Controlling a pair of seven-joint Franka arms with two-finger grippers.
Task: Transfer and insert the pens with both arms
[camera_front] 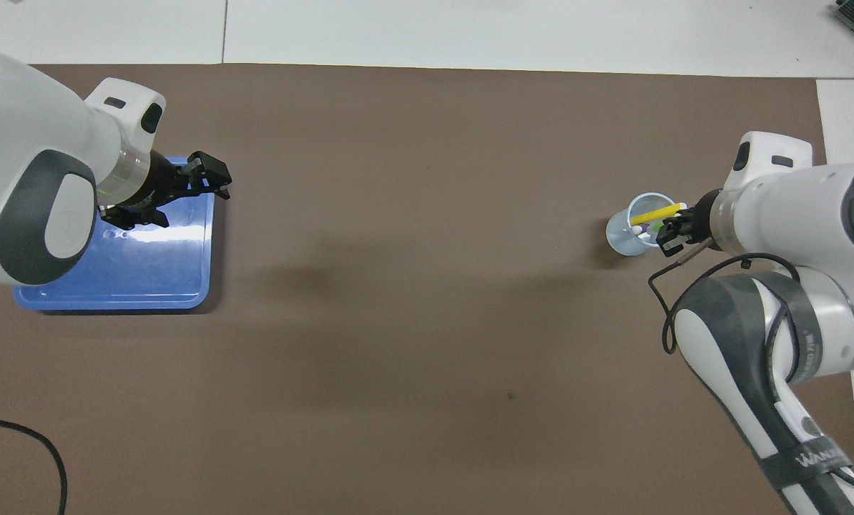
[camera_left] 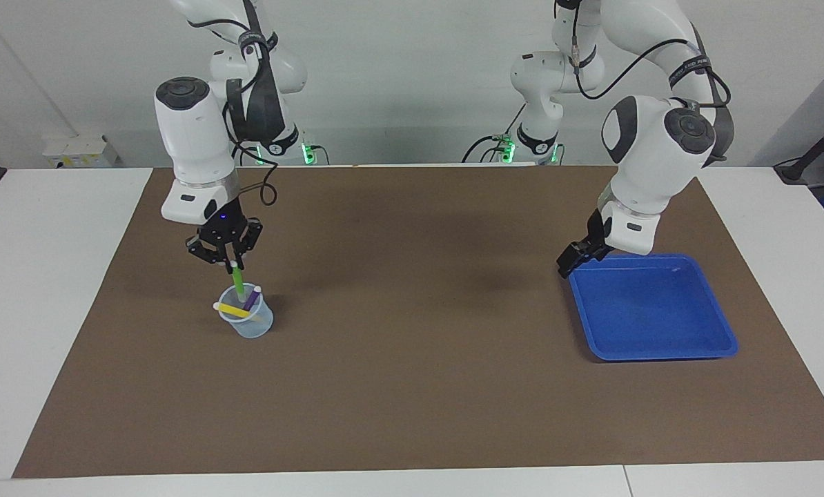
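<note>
As seen from my remote stn, working outward from the robots' end: R arm is the one with a pen. The right gripper (camera_left: 231,262) hangs over the robots' side of the cup (camera_left: 253,328), pointing down. Its fingertips are together on the pale top end of the green pen (camera_left: 238,281), with the outer links splayed to the sides.

Green pen: thin, short, bright green barrel, whitish cap uppermost. It stands nearly upright with a slight tilt, and its lower end is inside the cup at the rim nearest the robots.

Cup: small, clear, pale bluish. It stands upright on the brown mat (camera_left: 412,386), toward the right arm's end of the table (camera_left: 39,276).

Two more pens are in the cup:
- The purple pen (camera_left: 251,298) has a dark violet barrel and leans inside w/ its pale end up, above the rim.
- The yellow pen (camera_left: 234,310) lies slantwise across the cup's mouth, its whitish end poking past the rim toward the right arm's end. I can't tell whether the pens touch each other.

L arm is moving. The left gripper (camera_left: 568,264) is tilted down over the edge of the blue tray (camera_left: 653,307), at the corner nearest the robots. Its fingers are apart, w/ nothing between them.

Tray: shallow, square-ish, rounded corners. It sits flat on the mat toward the left arm's end, well apart from the cup.
</note>
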